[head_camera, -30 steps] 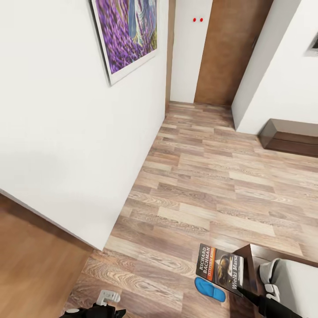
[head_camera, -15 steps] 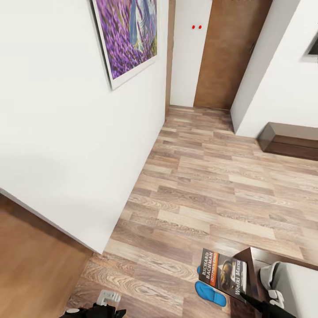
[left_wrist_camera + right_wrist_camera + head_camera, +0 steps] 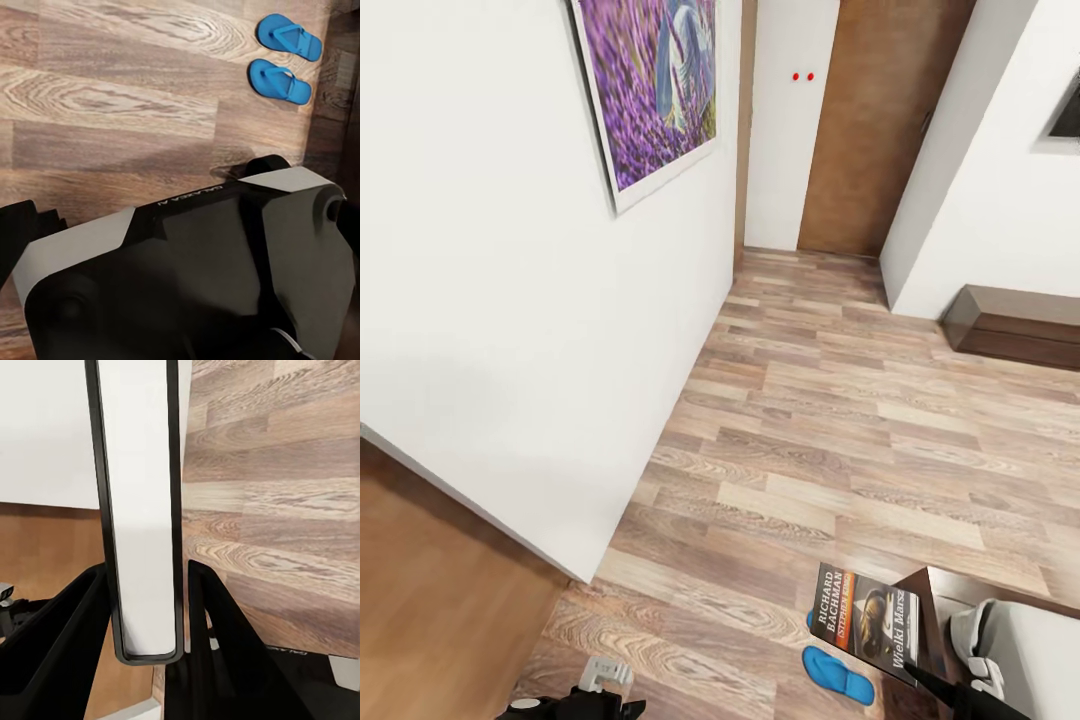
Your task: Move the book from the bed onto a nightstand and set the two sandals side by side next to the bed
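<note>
Left gripper (image 3: 592, 678) sits low over the plank floor (image 3: 810, 430), holding nothing; can't tell whether its fingers are spread. Sandals (image 3: 285, 58): both lie side by side on the floor next to a dark wooden edge, likely the bed frame, so that part looks done. Book (image 3: 868, 620) is off the bed, pinched upright in the right gripper (image 3: 146, 641). Remaining: reach a nightstand, set it down.

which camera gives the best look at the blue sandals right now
The left wrist view: both sandals lie whole on the wood floor, side by side, toe straps visible. The head view catches both sandals, one mostly hidden behind the book held in the right claw. The right wrist view looks along the book's edge.
</note>
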Motion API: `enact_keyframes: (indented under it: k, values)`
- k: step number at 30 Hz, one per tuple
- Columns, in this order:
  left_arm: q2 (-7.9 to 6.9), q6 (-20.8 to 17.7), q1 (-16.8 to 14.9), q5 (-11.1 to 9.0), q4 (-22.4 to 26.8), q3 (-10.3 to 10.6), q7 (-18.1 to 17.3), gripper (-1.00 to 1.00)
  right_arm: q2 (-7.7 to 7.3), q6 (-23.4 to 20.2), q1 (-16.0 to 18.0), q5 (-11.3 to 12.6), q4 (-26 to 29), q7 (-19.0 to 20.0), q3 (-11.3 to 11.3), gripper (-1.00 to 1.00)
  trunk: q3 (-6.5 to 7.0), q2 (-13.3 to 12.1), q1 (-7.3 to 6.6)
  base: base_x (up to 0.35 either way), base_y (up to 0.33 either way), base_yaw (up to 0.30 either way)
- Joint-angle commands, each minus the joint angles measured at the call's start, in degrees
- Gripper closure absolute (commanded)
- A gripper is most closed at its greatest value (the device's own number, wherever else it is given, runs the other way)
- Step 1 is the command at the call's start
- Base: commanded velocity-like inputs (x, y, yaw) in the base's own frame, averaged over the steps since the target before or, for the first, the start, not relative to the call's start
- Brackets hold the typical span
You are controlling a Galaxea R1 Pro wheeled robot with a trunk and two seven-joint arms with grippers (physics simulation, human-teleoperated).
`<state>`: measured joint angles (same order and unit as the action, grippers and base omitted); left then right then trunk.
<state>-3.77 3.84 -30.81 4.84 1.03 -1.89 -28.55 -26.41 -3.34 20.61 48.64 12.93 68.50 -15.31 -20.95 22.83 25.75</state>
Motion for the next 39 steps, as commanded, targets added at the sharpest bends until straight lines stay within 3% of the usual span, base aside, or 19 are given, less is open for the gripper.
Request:
enact_keyframes:
  k: [1, 39]
  values:
    - [-0.01, 0.38, -0.04, 0.52, -0.06, -0.21, -0.1, -1.0, -0.04, -0.35, 0.04, 0.58, -0.01, 0.14, -0.42, 1.0, 0.01, 0.09, 0.03, 0.0, 0.0, 0.0]
    - [0.07, 0.38, 0.04, 0.52, -0.06, -0.14, -0.1, -1.0, -0.04, -0.35, 0.04, 0.58, -0.01, 0.17, -0.42, 1.0, 3.53, 0.09, 0.03, 0.0, 0.0, 0.0]
